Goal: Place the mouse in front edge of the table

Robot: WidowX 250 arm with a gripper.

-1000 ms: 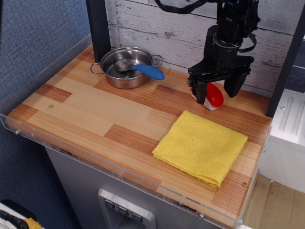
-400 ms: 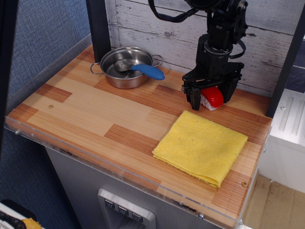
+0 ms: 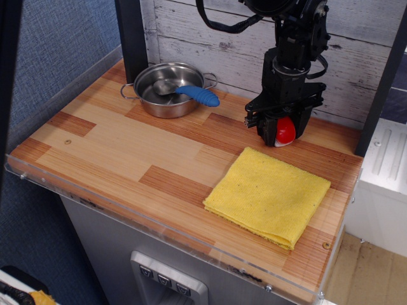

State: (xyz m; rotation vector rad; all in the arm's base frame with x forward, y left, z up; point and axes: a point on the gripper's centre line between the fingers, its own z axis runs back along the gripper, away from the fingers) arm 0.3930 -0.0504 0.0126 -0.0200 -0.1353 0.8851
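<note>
The mouse (image 3: 285,131), a small toy with a glossy red top and a white base, sits at the back right of the wooden table (image 3: 114,146), just behind the yellow cloth (image 3: 267,196). My black gripper (image 3: 280,129) comes straight down over it. Its jaws are drawn in against both sides of the mouse, which shows between them and appears to rest on the table top. The table's front edge with its clear acrylic rim (image 3: 159,223) is far from the mouse.
A steel pan (image 3: 169,89) holding a blue-handled utensil (image 3: 198,95) stands at the back left. A black post (image 3: 131,38) rises behind it, and a whitewashed plank wall (image 3: 222,44) runs along the back. A dark post (image 3: 381,82) stands at the right.
My gripper has come down around the mouse and its jaws have narrowed from wide open to pressing on the mouse. The mouse has turned slightly.
</note>
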